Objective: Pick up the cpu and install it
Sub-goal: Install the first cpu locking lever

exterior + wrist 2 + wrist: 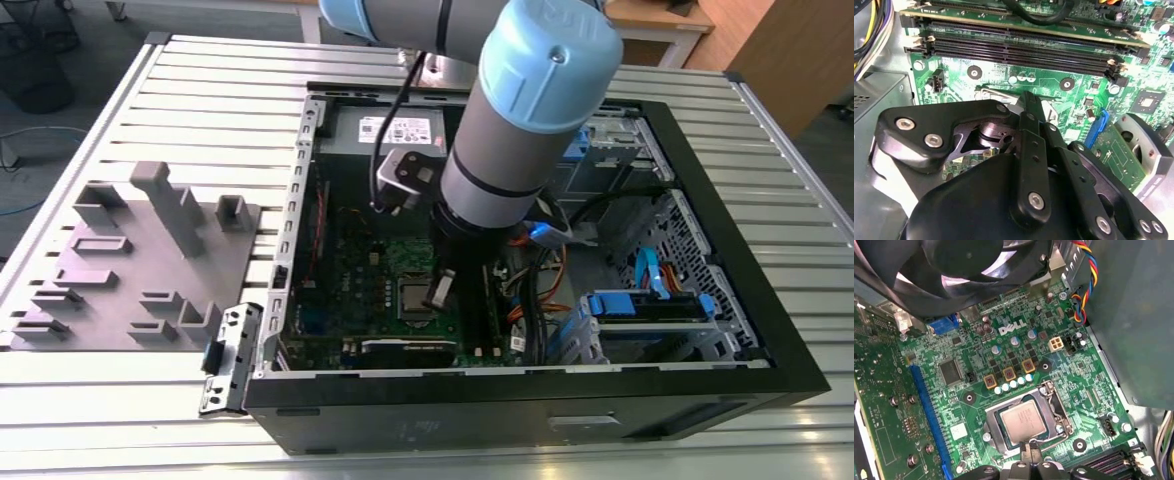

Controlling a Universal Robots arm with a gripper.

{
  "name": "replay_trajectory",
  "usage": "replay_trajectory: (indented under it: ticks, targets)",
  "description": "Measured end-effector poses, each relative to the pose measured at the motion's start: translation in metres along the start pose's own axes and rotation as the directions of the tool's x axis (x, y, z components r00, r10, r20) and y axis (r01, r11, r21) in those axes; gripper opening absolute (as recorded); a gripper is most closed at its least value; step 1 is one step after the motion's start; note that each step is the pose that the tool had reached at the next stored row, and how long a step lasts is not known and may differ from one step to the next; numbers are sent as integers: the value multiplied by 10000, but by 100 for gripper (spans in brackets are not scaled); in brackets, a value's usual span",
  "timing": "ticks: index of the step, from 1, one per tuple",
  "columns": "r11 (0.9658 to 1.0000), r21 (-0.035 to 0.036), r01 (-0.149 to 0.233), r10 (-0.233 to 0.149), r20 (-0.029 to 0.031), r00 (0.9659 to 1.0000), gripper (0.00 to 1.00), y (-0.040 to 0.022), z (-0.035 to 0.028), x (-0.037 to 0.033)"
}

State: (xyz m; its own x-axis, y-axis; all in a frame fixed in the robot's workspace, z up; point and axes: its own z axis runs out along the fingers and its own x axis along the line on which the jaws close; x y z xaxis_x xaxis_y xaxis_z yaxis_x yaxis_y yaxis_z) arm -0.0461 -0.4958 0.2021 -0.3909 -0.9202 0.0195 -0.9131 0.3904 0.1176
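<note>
Arm reaches down into open black computer case (534,400) lying on ribbed metal bench (200,80). Black tool (1029,452) sits low over green motherboard (979,385), tip just at edge of rectangular metal-framed socket (1056,410). Small flat square cpu with silvery-grey top (1024,422) lies seated inside that socket, level. Tool fingers appear drawn together near the cpu's edge; whether they touch it, cannot tell. Grey moulded parts tray (134,260) rests on bench at the exterior view's left, apart from case.

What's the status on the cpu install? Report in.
Gripper low over the motherboard socket. Cpu lying in the socket, beside the gripper tip. Nothing on top of the cpu.
</note>
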Motion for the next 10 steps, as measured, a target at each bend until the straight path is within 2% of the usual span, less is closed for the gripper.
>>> replay_trajectory:
  ticks: [3, 7, 10]
  targets:
    - [10000, 62, -2, 3, -25, 10000, 11, 27, 4, 9]
    - [9999, 144, -12, 14, -101, 9999, 11, 46, 5, 17]
    - [9999, 163, -12, 14, -111, 9999, 11, 46, 6, 17]
